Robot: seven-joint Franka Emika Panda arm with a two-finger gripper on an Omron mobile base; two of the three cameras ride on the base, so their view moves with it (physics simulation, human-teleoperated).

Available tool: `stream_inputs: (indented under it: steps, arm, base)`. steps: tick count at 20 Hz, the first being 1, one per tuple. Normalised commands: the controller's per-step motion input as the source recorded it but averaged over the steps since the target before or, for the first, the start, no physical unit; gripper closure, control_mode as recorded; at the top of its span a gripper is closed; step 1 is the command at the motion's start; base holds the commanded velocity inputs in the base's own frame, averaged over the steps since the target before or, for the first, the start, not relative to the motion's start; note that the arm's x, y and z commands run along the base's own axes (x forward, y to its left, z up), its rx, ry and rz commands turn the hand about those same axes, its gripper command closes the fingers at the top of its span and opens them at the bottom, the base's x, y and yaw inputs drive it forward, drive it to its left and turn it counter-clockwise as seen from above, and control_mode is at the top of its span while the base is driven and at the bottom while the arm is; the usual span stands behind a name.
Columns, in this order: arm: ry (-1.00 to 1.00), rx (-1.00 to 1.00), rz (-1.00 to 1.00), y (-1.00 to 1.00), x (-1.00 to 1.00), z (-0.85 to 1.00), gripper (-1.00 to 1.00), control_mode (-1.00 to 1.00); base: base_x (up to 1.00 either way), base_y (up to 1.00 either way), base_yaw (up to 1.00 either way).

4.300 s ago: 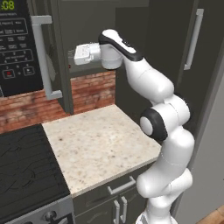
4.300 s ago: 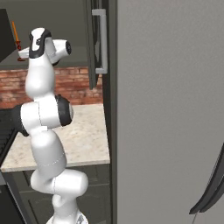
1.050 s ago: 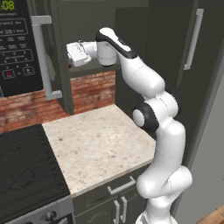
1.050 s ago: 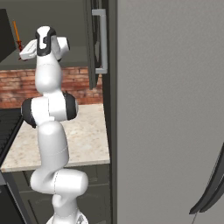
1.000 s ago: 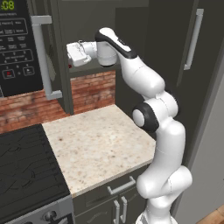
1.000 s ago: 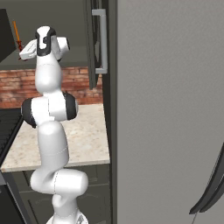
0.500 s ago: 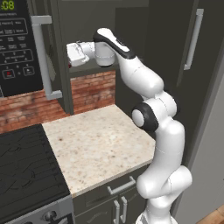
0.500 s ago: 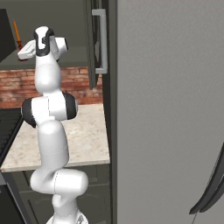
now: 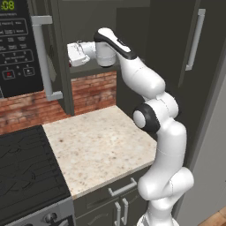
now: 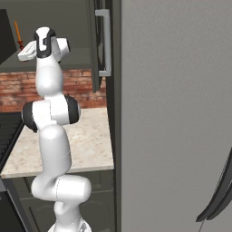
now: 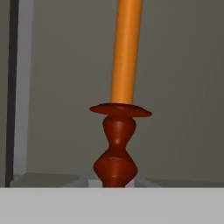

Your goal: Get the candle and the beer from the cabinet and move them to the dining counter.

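Although the arm reaches high into the open cabinet [image 9: 88,17], much of what matters there is hidden: in the left base view the door [image 9: 57,53] and the white hand cover the shelf, and the gripper [image 9: 70,54] shows as little more than a pale block at the door's edge, its fingers not visible. From the right base view the candle [image 10: 18,35] is a thin orange stick with a dark red foot, far left on the shelf just beyond the hand; its lower part sits behind the hand, and the gripper [image 10: 21,50] is too small there to read. Up close, in the hand view, the candle [image 11: 121,87] stands upright, its long axis vertical, the orange taper running out of the top edge so its tip is cut off, and the bottom of the red holder [image 11: 116,148] is hidden behind a pale grey band across the bottom of the view. Pale finger pads [image 11: 92,181] peek out on either side of the holder's foot, pressed close against it, so the fingers appear clamped on the holder's base, though the contact itself lies below what can be seen. Behind it is the plain grey back wall of the cabinet, with a pale upright strip at the left.
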Motion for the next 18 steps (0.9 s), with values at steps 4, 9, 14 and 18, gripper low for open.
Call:
stream_inputs:
  steps: [4,9,14,18]
  arm:
    - [-0.01,0.0,0.0,0.0,-0.2,0.0,1.0,-1.0]
    - [-0.03,0.0,0.0,-0.05,-0.33,0.0,1.0,-1.0]
    - [-0.02,0.01,-0.01,-0.14,-0.36,0.0,1.0,-1.0]
    - [-0.01,0.02,-0.03,-0.17,-0.41,0.0,1.0,-1.0]
  base:
    - [0.0,0.0,0.0]
    - [0.0,0.0,0.0]
    - [0.0,0.0,0.0]
    - [0.0,0.0,0.0]
